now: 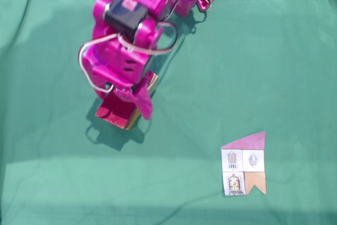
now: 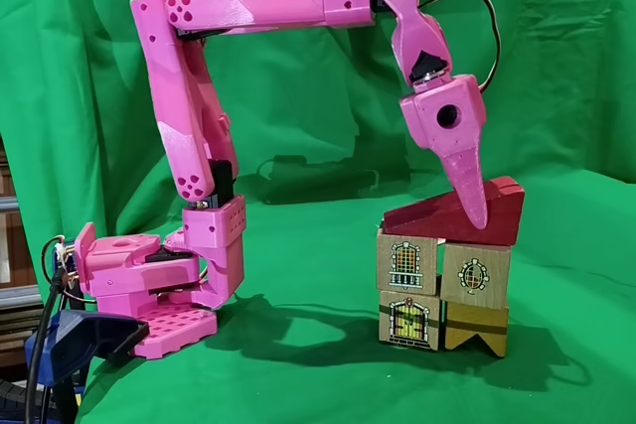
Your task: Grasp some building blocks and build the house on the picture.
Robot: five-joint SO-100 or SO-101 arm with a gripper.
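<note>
Wooden building blocks stand as a house in the side fixed view: two rows of two tan cubes, among them a window cube [image 2: 405, 263] and a door cube [image 2: 407, 321]. A magenta-red roof block [image 2: 437, 217] lies on top. My pink gripper [image 2: 481, 221] reaches down over the roof block, one finger flat against its front face, shut on it. From above, the gripper [image 1: 130, 110] covers most of the roof block [image 1: 111, 112], with tan cube edges [image 1: 153, 81] peeking out. The picture [image 1: 244, 164] lies flat on the cloth to the lower right.
Green cloth [image 1: 274, 51] covers the table and hangs as a backdrop. The arm's base [image 2: 149, 285] stands left of the stack in the side view and at the top edge from above. A blue clamp [image 2: 70, 340] sits at the lower left.
</note>
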